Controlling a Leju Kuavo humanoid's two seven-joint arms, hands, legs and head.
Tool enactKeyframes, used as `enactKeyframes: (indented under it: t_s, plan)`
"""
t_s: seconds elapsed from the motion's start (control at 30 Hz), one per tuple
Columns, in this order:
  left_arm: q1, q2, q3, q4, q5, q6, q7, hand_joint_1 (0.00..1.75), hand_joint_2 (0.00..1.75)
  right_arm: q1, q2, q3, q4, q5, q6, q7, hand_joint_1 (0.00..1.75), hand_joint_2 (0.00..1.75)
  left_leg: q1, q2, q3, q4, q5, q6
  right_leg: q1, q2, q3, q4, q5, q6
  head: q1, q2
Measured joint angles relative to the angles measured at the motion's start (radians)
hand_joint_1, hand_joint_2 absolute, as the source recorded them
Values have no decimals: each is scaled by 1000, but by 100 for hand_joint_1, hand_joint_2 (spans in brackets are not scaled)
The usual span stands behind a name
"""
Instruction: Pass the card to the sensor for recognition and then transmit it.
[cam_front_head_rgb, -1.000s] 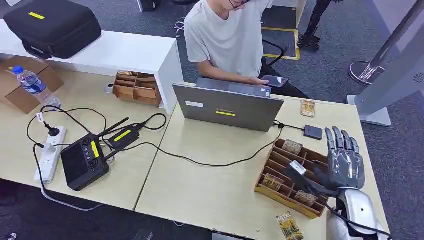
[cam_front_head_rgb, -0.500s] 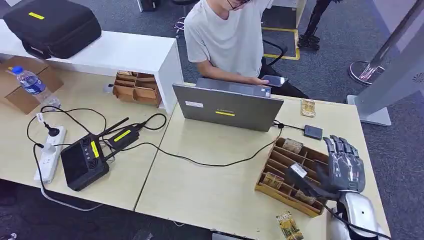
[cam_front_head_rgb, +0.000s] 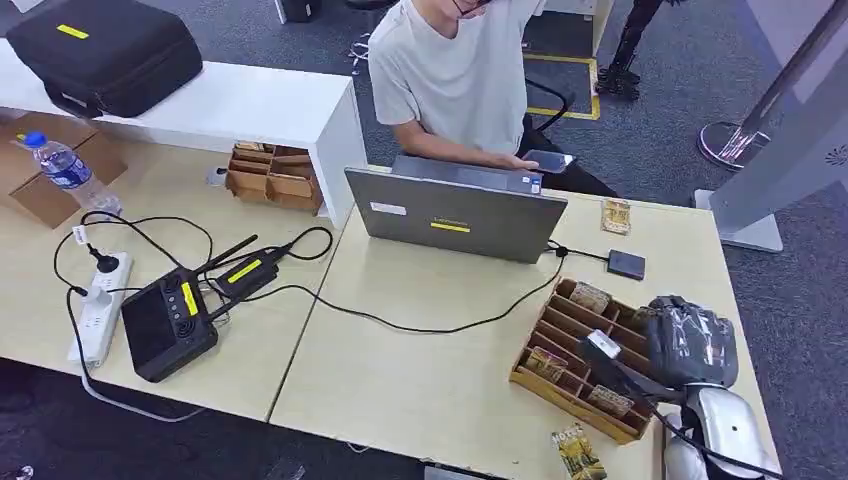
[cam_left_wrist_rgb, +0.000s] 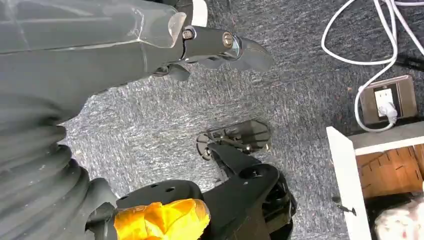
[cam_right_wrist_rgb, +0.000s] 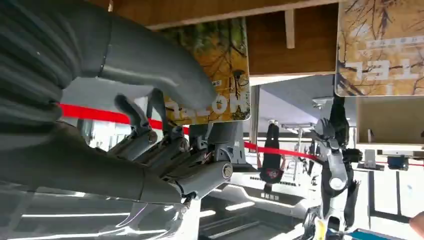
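My right hand (cam_front_head_rgb: 690, 342) bends down over the right end of the wooden card tray (cam_front_head_rgb: 560, 385), which holds several cards (cam_front_head_rgb: 590, 297). In the right wrist view its thumb (cam_right_wrist_rgb: 150, 65) lies across a card with an autumn tree picture (cam_right_wrist_rgb: 220, 65), and its fingers (cam_right_wrist_rgb: 165, 145) curl in just below that card's edge. I cannot tell whether the card is pinched. A second card (cam_right_wrist_rgb: 380, 50) stands in the neighbouring slot. A small dark sensor box (cam_front_head_rgb: 627, 264) lies on the table beyond the tray. My left hand (cam_left_wrist_rgb: 150, 45) hangs over the carpet, holding nothing, fingers apart.
A person sits behind the grey laptop (cam_front_head_rgb: 455, 212), holding a phone (cam_front_head_rgb: 548, 161). Loose cards lie near the table's front edge (cam_front_head_rgb: 578, 452) and at the far right (cam_front_head_rgb: 615, 215). A cable (cam_front_head_rgb: 420, 325) crosses the table. A dark controller (cam_front_head_rgb: 168, 322) and a power strip (cam_front_head_rgb: 100, 305) lie on the left.
My right hand, upright with straight fingers a second ago, has stayed about where it was over the tray, its fingers curling in. The rest of the scene has not moved.
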Motion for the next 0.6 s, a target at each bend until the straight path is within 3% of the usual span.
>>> enactKeyframes:
  t_s: [0.4, 0.6]
  plan:
    - [0, 0, 0, 0, -4, 2, -2, 0, 175, 0, 0, -2, 0, 0, 7, -9, 175, 175, 0, 0, 0, 0, 0, 0, 0, 0, 0, 0, 0, 0, 0, 0]
    - [0, -1, 0, 0, -10, 37, -14, 0, 175, 0, 0, -2, 0, 0, 8, -9, 175, 175, 0, 0, 0, 0, 0, 0, 0, 0, 0, 0, 0, 0, 0, 0]
